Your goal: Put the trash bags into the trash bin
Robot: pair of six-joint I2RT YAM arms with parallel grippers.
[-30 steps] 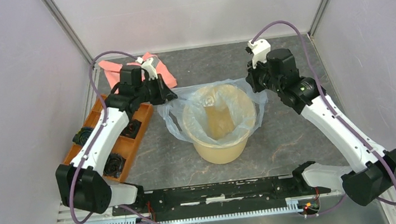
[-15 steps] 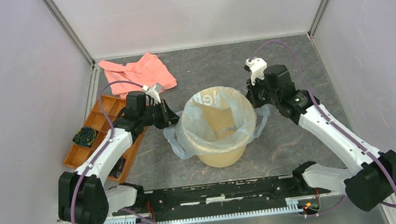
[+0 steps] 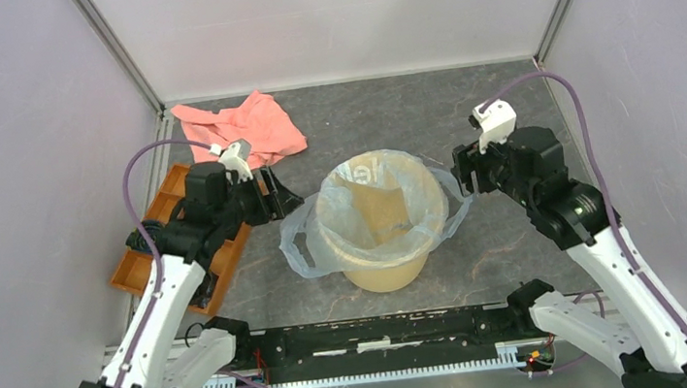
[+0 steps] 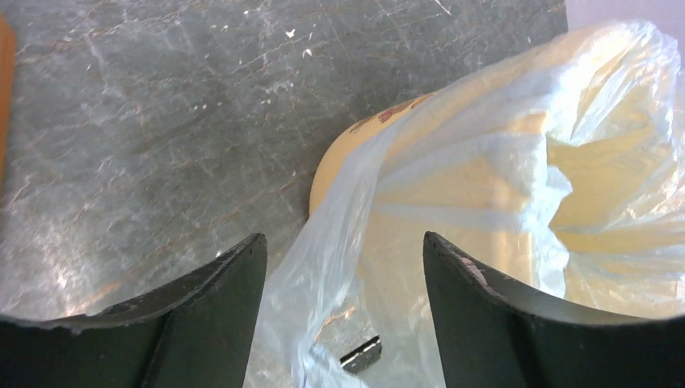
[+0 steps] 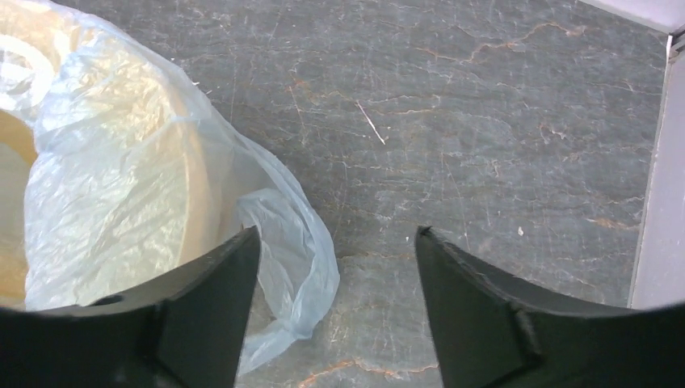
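Left fingers point(image 4: 212, 311) stand apart and clamp nothing. In the left wrist view the film of the trash bag point(image 4: 485, 162) runs down through the gap between them and off the lower edge, so I cannot tell whether it touches them. Right fingers point(image 5: 202, 315) are likewise spread, with bare worktop point(image 5: 485, 121) between them and a loose flap of film just beside one of them.

From above, the bottom of the trash bin point(image 3: 383, 272) is veiled by the film. Lettering on its inner wall is blurred by the plastic and unreadable. A small dark piece point(image 4: 359, 354) under the film in the left wrist view is too small to name. The left arm covers part of the orange tray point(image 3: 134, 272), so its compartments and the dark round things in them cannot be counted.

One bag shows, and it lines the one bin: its mouth is folded out over the rim, with flaps hanging at 3 and 8 o'clock. One pink cloth point(image 3: 244, 127) lies at 11 o'clock near the far wall, and the one tray sits at 9 o'clock against the left wall.

Seen from above, the left fingers sit at 10 o'clock of the bin and the right fingers at 2 o'clock, each near the rim. Walls close the worktop on the left, far and right sides. Grey worktop lies open from 12 round to 5 o'clock of the bin.
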